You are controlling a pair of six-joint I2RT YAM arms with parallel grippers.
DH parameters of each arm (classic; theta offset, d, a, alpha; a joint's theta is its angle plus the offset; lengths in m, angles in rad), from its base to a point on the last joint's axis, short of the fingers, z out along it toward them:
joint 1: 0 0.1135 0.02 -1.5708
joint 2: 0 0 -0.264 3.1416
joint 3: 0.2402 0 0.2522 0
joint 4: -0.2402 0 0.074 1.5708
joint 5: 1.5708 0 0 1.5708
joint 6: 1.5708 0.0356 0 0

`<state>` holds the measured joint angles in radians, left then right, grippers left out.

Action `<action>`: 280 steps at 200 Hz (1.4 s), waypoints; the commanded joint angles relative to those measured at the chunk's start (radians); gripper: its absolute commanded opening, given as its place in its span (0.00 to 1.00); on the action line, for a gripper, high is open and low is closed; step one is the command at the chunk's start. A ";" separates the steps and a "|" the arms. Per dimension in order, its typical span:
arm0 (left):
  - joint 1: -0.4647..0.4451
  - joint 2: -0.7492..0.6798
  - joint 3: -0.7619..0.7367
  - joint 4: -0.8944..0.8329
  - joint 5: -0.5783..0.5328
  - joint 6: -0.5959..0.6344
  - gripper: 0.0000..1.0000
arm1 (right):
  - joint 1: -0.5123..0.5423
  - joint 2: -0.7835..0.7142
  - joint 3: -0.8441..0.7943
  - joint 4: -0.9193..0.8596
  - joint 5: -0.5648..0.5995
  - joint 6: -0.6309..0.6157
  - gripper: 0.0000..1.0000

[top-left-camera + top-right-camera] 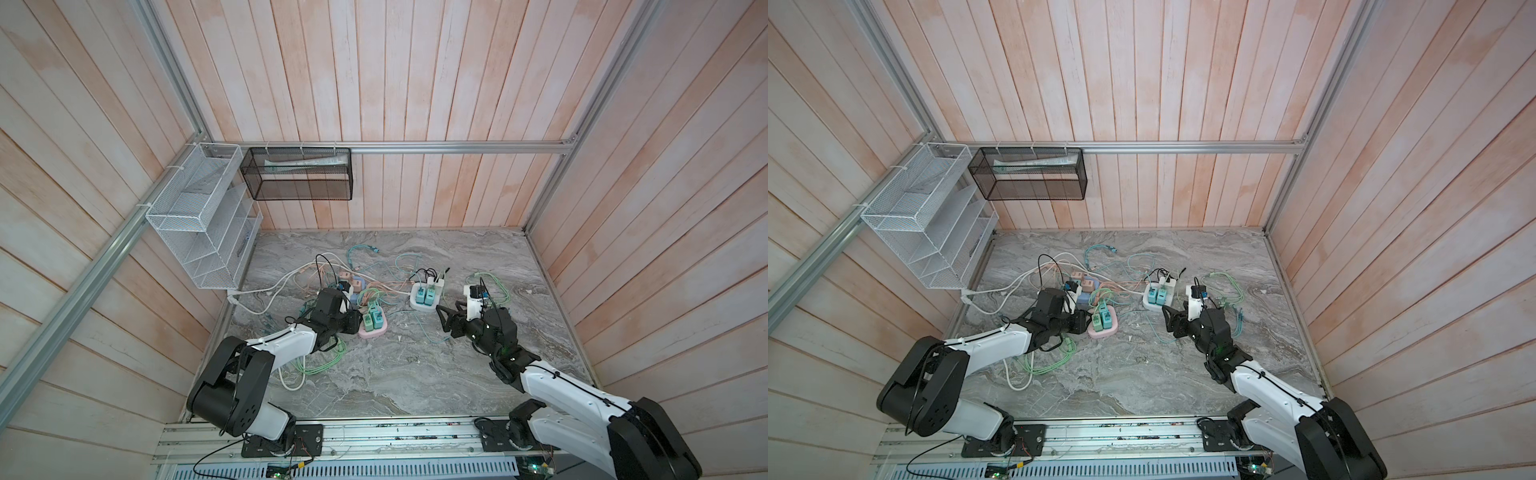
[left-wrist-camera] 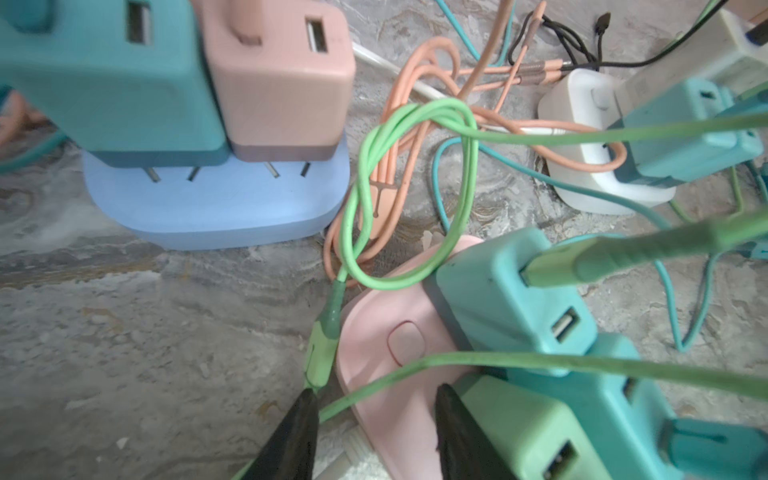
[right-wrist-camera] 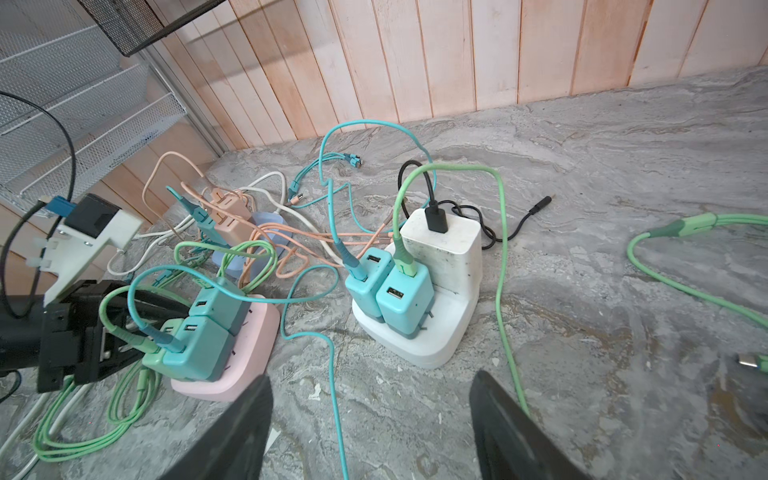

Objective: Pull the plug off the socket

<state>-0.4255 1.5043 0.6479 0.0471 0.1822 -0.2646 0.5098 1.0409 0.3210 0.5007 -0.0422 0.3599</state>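
A pink socket (image 1: 376, 331) (image 2: 365, 324) lies left of the table's middle and carries a green plug (image 2: 528, 428) and teal plugs (image 2: 507, 291) with cables. My left gripper (image 1: 356, 325) (image 2: 378, 411) straddles the socket's button end, one finger on each side, closing on it. The green plug stands just beyond one finger. A white socket (image 3: 436, 345) with two teal plugs (image 3: 386, 291) and a white charger stands further right. My right gripper (image 1: 441, 318) (image 3: 370, 399) hovers open in front of it, with only a teal cable on the table between its fingers.
A blue socket (image 2: 216, 212) holds a teal and a pink plug with empty slots showing in front of them. Tangled pink, green and teal cables (image 2: 415, 174) lie between the sockets. A loose green cable (image 3: 685, 286) lies at the right. A white wire rack (image 1: 199, 232) and a black mesh basket (image 1: 299, 174) hang on the walls.
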 commanded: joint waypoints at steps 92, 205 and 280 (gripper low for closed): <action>-0.191 0.086 0.096 -0.043 0.050 -0.027 0.46 | 0.003 -0.081 -0.030 -0.045 0.015 -0.038 0.74; -0.256 0.043 0.122 -0.047 0.000 -0.081 0.55 | 0.161 -0.113 -0.112 -0.067 -0.045 0.021 0.56; -0.260 -0.081 0.056 -0.074 0.012 -0.014 0.63 | 0.203 0.041 -0.091 0.062 -0.116 0.058 0.52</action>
<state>-0.6800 1.4475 0.7380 -0.0078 0.1978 -0.3126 0.7010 1.0435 0.2157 0.4847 -0.1204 0.3901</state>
